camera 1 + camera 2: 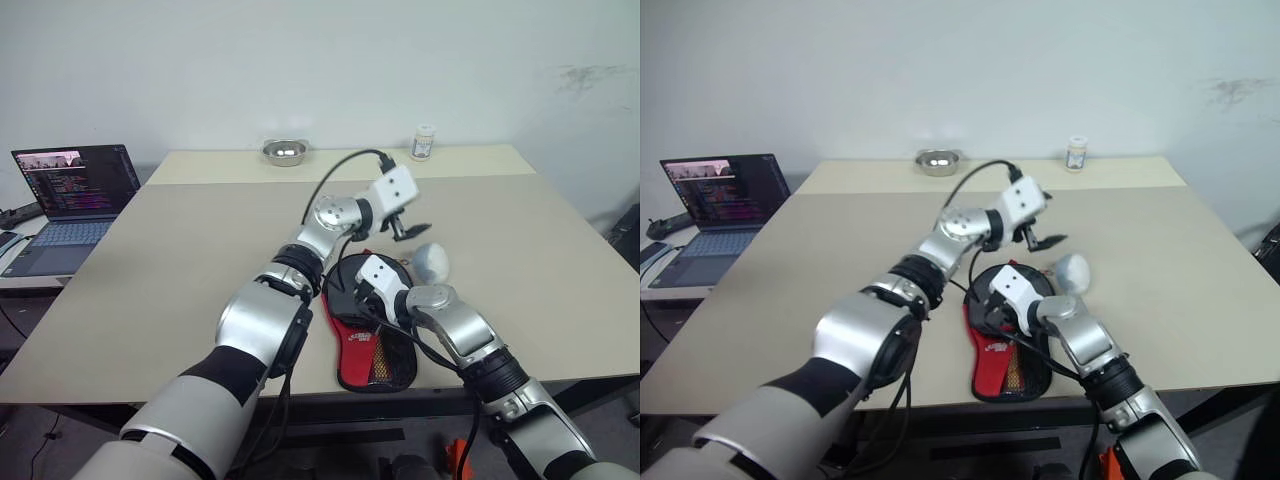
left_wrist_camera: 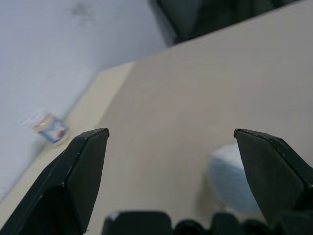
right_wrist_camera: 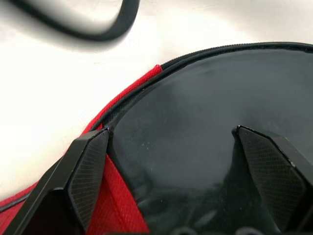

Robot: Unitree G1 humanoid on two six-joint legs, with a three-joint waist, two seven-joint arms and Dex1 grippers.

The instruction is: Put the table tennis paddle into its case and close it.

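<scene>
The case (image 1: 362,350), black with a red lower part and a mesh pocket, lies near the table's front edge. A smooth black round face, the table tennis paddle (image 3: 195,107), lies inside the case's zip edge (image 3: 234,47); its handle is hidden. My right gripper (image 1: 348,293) hangs low over that round black end, open, with its fingers (image 3: 88,166) straddling the black face and red fabric beside one of them. My left gripper (image 1: 412,230) is raised above the table behind the case, open and empty, pointing roughly level past a white round thing (image 1: 431,262).
A steel bowl (image 1: 284,151) and a small white bottle (image 1: 424,142) stand at the table's far edge. An open laptop (image 1: 75,190) sits on a side surface at the left. A black cable (image 3: 93,29) runs over the table by the case.
</scene>
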